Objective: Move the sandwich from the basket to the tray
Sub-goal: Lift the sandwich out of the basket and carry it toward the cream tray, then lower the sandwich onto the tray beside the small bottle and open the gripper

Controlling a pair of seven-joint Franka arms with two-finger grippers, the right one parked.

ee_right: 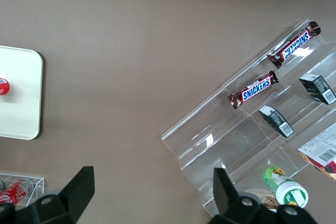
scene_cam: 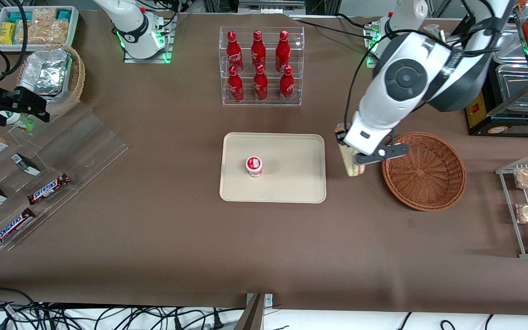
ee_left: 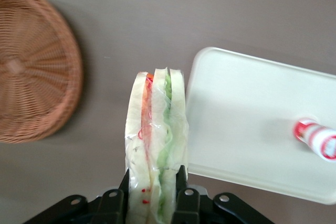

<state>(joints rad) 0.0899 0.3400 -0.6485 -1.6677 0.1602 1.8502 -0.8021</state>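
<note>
Left wrist view shows the sandwich [ee_left: 156,145] clamped upright between the gripper's [ee_left: 155,192] fingers [ee_left: 181,179], its green and red filling layers facing the camera through clear film. It hangs above bare table [scene_cam: 264,247], between the basket [scene_cam: 424,170] and the tray [scene_cam: 273,167], just beside the tray's short edge and seemingly clear of both. A small red-and-white cup [scene_cam: 254,166] stands near the tray's middle. Farther from the front camera, red bottles [scene_cam: 258,64] fill a clear rack [scene_cam: 261,98].

Six red bottles [scene_cam: 259,64] in a clear rack [scene_cam: 261,98]; Snickers bars [scene_cam: 48,189].
</note>
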